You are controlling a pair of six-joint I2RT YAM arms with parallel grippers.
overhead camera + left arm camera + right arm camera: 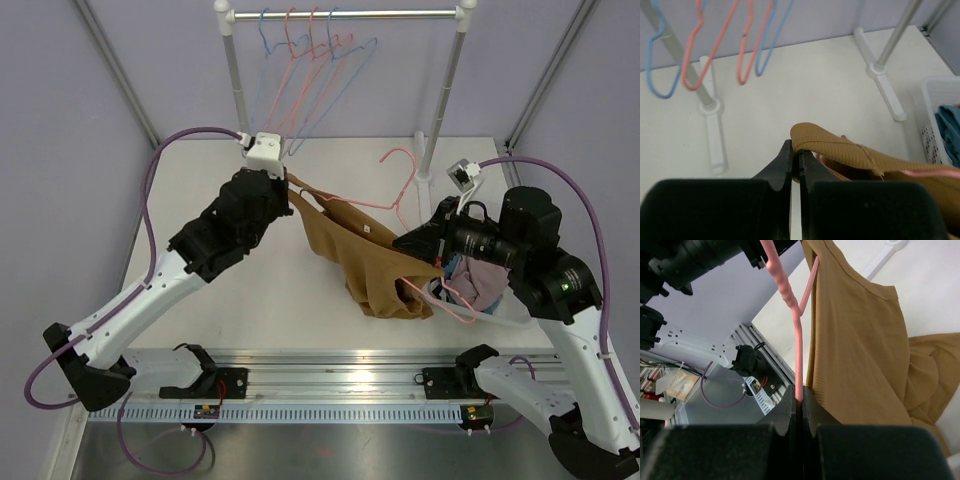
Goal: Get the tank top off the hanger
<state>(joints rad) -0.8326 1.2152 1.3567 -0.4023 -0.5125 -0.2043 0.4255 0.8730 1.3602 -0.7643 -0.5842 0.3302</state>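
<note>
A tan ribbed tank top [375, 265] hangs from a pink hanger [395, 180] above the middle of the table. My left gripper [290, 183] is shut on the top's shoulder strap [835, 145], held out to the left. My right gripper [412, 245] is shut on the pink hanger's wire [797, 350], with the tan fabric [855, 345] draped just right of the fingers. The hanger's hook points up and away toward the rack.
A clothes rack [345, 15] stands at the back with several blue and pink hangers [310, 75]; its feet [715, 130] rest on the table. A white basket [480, 300] of clothes sits under my right arm at the right edge.
</note>
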